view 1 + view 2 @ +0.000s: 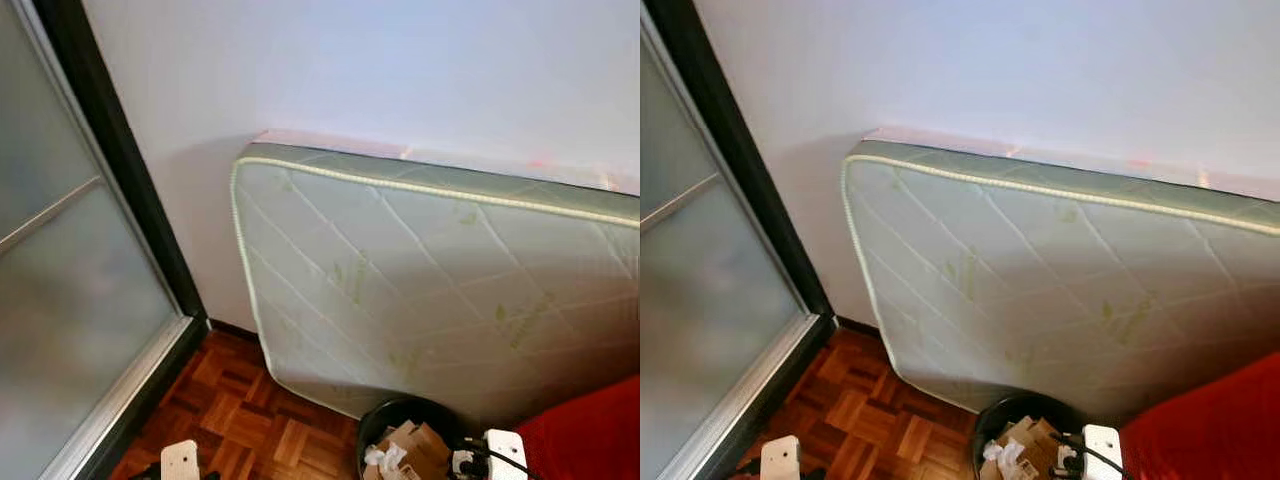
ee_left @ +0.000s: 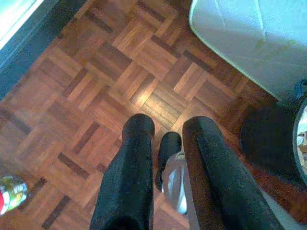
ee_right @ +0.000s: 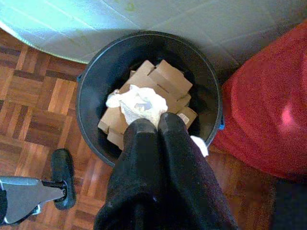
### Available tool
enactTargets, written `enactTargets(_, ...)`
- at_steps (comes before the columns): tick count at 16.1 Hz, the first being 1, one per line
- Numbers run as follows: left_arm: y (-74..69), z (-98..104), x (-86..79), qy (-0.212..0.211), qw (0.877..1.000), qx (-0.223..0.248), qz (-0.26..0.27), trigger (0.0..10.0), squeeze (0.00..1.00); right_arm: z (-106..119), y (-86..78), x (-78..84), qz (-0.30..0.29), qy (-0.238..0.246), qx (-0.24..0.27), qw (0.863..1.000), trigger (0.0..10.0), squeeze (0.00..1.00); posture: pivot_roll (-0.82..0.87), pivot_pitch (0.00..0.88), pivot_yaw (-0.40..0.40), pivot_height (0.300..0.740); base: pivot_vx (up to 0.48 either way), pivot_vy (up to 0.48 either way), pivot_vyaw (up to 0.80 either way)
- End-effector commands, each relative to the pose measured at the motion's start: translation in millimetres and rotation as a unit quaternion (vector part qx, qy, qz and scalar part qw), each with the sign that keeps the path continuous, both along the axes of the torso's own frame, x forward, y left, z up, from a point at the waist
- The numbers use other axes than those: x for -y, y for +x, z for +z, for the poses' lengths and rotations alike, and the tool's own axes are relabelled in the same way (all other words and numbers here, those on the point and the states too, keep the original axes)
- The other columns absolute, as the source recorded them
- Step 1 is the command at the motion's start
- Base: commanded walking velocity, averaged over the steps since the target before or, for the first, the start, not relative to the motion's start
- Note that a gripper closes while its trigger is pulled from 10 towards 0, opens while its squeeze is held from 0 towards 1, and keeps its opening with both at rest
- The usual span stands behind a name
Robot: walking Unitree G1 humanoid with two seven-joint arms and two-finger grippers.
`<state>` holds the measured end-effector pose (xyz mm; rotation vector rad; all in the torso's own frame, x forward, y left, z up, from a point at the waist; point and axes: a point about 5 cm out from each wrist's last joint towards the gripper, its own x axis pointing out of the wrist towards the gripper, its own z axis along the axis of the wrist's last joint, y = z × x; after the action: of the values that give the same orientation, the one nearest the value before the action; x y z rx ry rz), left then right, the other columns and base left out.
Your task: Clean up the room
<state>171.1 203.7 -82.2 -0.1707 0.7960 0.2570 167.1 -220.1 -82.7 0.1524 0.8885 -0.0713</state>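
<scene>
Right pincer (image 3: 160,125) is hovering directly over the black bin (image 3: 91,81), fingers clenched on a crumpled white tissue (image 3: 139,105) sitting just above the cardboard scraps (image 3: 165,79). Straight down is the drop. Left pincer (image 2: 165,132) is hanging released over the parquet floor (image 2: 96,72).

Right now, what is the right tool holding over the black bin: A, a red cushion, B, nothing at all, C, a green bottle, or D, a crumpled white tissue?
D: in the right wrist view the right tool is closed on a crumpled white tissue directly above the black bin, which already holds brown cardboard pieces.
</scene>
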Motion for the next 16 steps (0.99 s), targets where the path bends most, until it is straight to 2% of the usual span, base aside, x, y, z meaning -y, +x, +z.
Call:
enactTargets(1,13.7,8.7,-2.9,0.02,0.999,0.033,-0.022,10.0,0.0,2.0,2.9,-0.5,-0.006,0.005,0.018,1.0,10.0,0.0,0.07,0.0,0.003,0.74,0.0,0.0,0.0)
enactTargets(3,27.4,19.9,-9.6,0.039,0.996,0.077,-0.021,10.0,0.0,4.4,5.5,-1.1,-0.004,0.011,0.039,0.999,10.0,0.0,0.08,0.0,0.003,0.74,0.0,0.0,0.0)
enactTargets(4,39.8,33.8,-20.3,0.062,0.99,0.127,-0.015,10.0,0.0,6.6,7.6,-1.8,0.003,0.015,0.057,0.998,10.0,0.0,0.08,0.0,0.002,0.74,0.0,0.0,0.0)
enactTargets(5,50.7,48.2,-27.8,0.084,0.981,0.175,-0.014,10.0,0.0,14.7,24.0,-8.6,0.008,0.02,0.094,0.995,10.0,0.0,0.08,0.0,0.001,0.74,0.0,0.0,0.0)
enactTargets(6,55.1,54.6,-29.4,0.092,0.976,0.196,-0.016,10.0,0.0,32.4,58.2,-24.5,0.021,0.025,0.145,0.989,10.0,0.0,0.09,0.0,0.0,0.74,0.0,0.0,0.0)
enactTargets(7,60.8,63.8,-31.0,0.102,0.969,0.224,-0.019,10.0,0.0,50.9,85.7,-36.5,0.029,0.029,0.191,0.981,10.0,0.0,0.09,0.0,-0.001,0.74,0.0,0.0,0.0)
enactTargets(8,63.9,70.2,-31.3,0.108,0.963,0.245,-0.019,10.0,0.0,58.4,94.4,-38.7,0.029,0.031,0.211,0.977,10.0,0.0,0.09,0.0,0.001,0.74,0.0,0.0,0.0)
enactTargets(9,69.6,85.1,-26.5,0.118,0.948,0.293,-0.029,10.0,0.0,67.8,103.0,-36.1,0.03,0.037,0.239,0.97,10.0,0.0,0.08,0.0,0.004,0.74,0.0,0.0,0.0)
enactTargets(12,75.8,110.0,-14.7,0.124,0.925,0.355,-0.05,10.0,0.0,79.5,111.3,-32.7,0.022,0.036,0.279,0.959,10.0,0.0,0.08,0.0,0.003,0.74,0.0,0.0,0.0)
enactTargets(14,77.4,123.4,-7.2,0.127,0.914,0.38,-0.064,10.0,0.0,83.9,110.4,-27.3,0.009,0.025,0.303,0.953,10.0,0.0,0.08,0.0,-0.002,0.74,0.0,0.0,0.0)
enactTargets(16,77.4,128.4,-1.1,0.125,0.909,0.389,-0.077,10.0,0.0,85.6,107.3,-21.7,-0.003,0.017,0.316,0.949,10.0,0.0,0.08,0.0,-0.006,0.74,0.0,0.0,0.0)
